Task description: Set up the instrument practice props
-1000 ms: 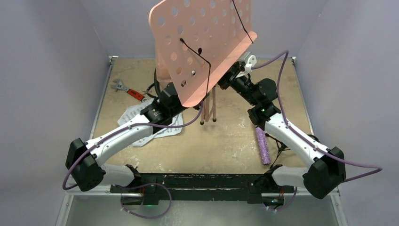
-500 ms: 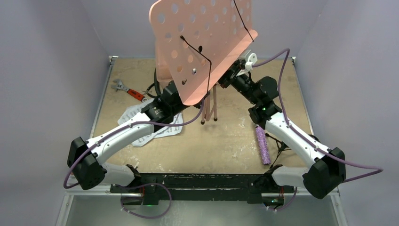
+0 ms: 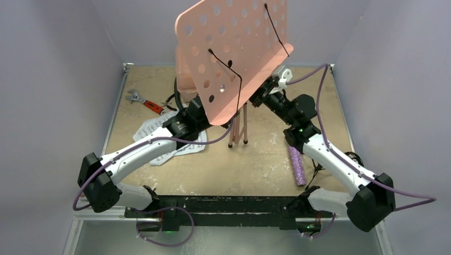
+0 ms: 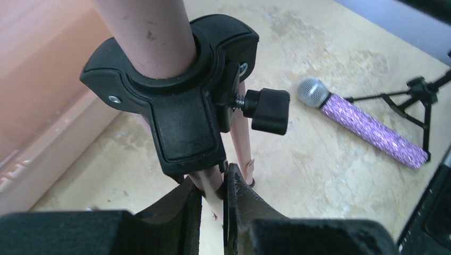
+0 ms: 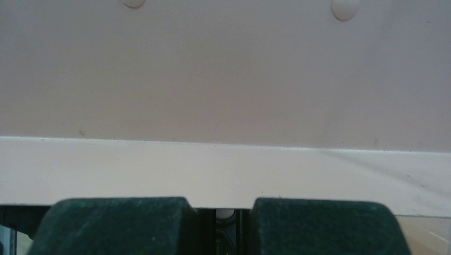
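Note:
The pink perforated music stand [image 3: 234,53] is held tilted over the middle of the table, with its legs [image 3: 239,127] folded together and pointing down. My left gripper [image 4: 213,183] is shut on one pink leg just under the black hub [image 4: 181,95]; in the top view its fingers are hidden under the desk. My right gripper [image 3: 261,91] is shut on the desk's lower lip [image 5: 223,170]. The purple glittery microphone [image 3: 297,166] lies at the right, also seen in the left wrist view [image 4: 367,127]. The black tripod mic stand [image 4: 420,93] lies beside it. White sheet-music pages [image 3: 159,143] lie under my left arm.
A red-handled wrench [image 3: 144,101] lies at the far left. A pink translucent box [image 3: 183,79] stands behind the music stand, also in the left wrist view [image 4: 42,106]. Purple cables loop from both arms.
The music stand has come down a little. Both arms moved down with it.

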